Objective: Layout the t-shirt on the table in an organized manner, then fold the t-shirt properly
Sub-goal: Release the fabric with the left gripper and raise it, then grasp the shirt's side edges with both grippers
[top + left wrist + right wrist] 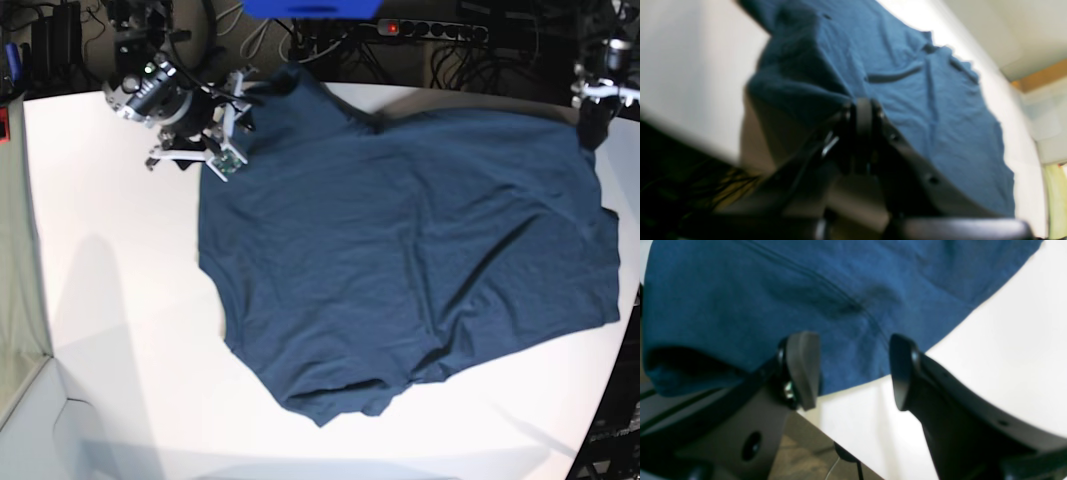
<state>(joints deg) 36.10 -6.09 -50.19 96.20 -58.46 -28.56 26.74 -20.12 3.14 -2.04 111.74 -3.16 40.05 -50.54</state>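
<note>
Although the dark navy-blue short-sleeved cloth t-shirt (pixel 410 250) already lies spread over most of the large smooth white matte table (pixel 120 300), it is skewed and rumpled, one corner hanging past the table's far edge and folds bunched along the near hem, so I judge the laying-out only partly done and no fold yet begun. At the far corners, the left gripper (pixel 863 111) is pinched closed on the cloth's edge, while the right gripper (pixel 853 370) stands with its jaws apart over the shirt's edge, holding nothing.
</note>
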